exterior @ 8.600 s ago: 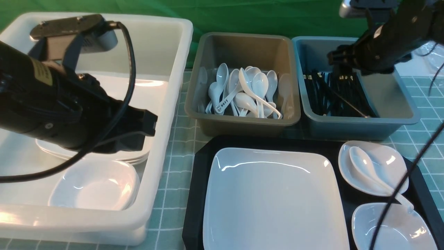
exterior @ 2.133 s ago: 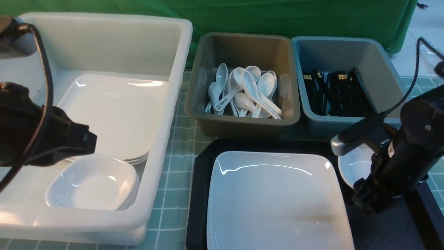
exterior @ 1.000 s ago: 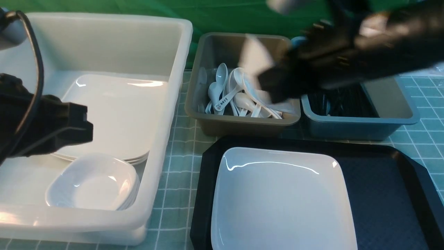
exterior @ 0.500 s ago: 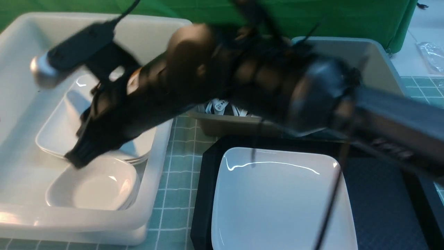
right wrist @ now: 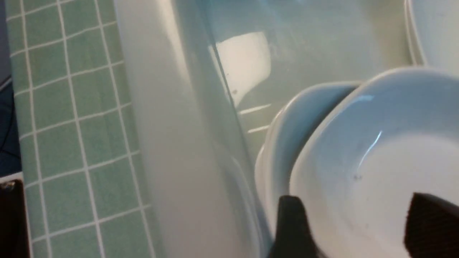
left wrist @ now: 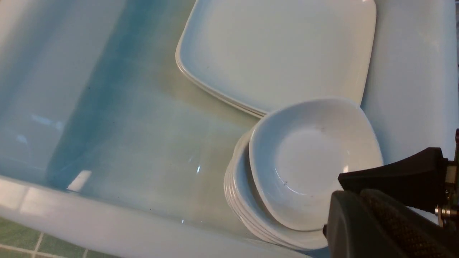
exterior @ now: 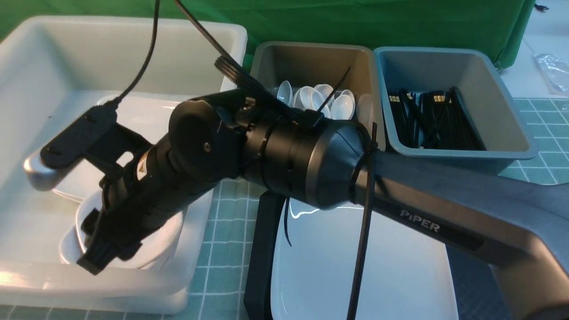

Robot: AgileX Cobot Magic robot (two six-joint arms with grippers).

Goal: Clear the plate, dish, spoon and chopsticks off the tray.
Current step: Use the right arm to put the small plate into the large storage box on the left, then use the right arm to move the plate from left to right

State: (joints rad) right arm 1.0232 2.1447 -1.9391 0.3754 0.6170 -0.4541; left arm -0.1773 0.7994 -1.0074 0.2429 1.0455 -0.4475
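Left of the tray (exterior: 260, 249) stands one white tub (exterior: 40, 58). It holds one stack of large plates (left wrist: 279, 53), about three by their edges, and one stack of small dishes (left wrist: 238, 190), packed too tightly to count. The top dish (left wrist: 308, 165) sits mouth-up and askew on that stack. The right end effector (right wrist: 360, 229) hangs over it with its fingers (right wrist: 292, 229) spread apart; I cannot tell whether they touch it. The left end effector is out of the front view, jaws together.

One plate (exterior: 320, 275) lies flat on the tray's left part, its edges square with the tray's rim.

Beyond the tray stand two tubs. The brownish tub (exterior: 311, 62) holds spoons (exterior: 311, 95), with five bowls showing past the right arm (exterior: 289, 155). The blue-grey tub (exterior: 444, 66) holds many chopsticks (exterior: 435, 120), their long axes running mostly toward and away from the tray.
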